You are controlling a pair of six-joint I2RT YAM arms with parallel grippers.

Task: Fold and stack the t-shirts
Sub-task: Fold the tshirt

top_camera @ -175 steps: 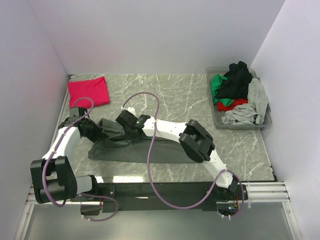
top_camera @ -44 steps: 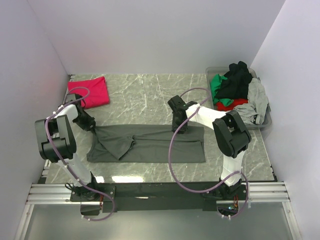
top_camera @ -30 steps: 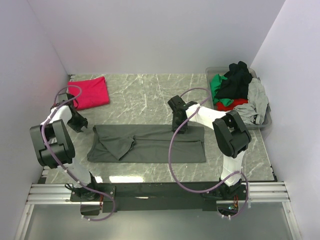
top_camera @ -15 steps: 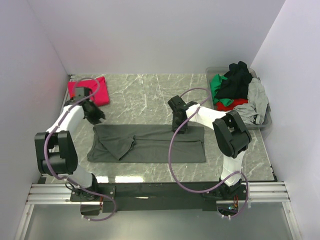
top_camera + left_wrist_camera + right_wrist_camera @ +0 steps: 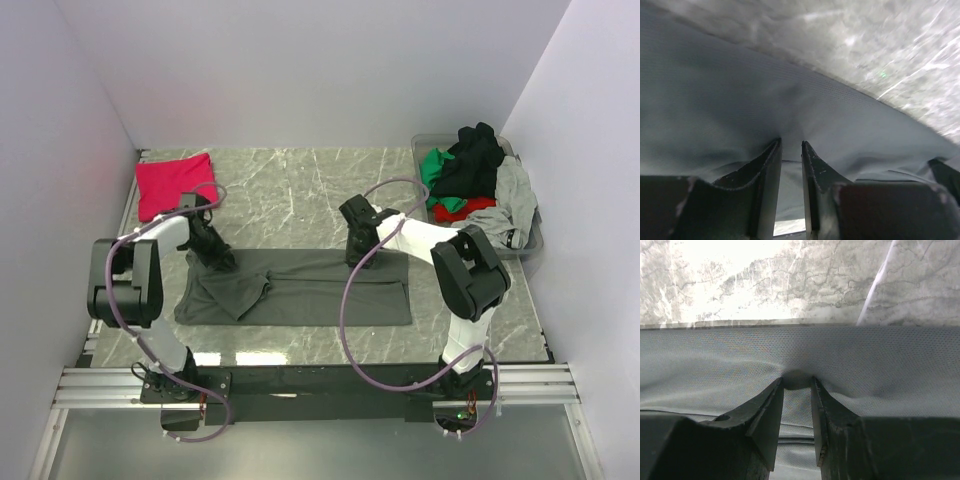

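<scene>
We see the charcoal-grey t-shirt (image 5: 320,290) as matt cloth with a fine knitted grain, and the magenta-red t-shirt (image 5: 175,183) as soft matt cloth too. The bench (image 5: 300,185) looks like glossy grey marble. The tub (image 5: 431,232) is clear plastic. The left gripper (image 5: 790,145) has matt black, rough-edged fingers (image 5: 766,172).

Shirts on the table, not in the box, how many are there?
2. A folded pink-red shirt lies at the far left; a dark grey shirt is spread mid-table. The tub holds more, some maybe hidden.
</scene>
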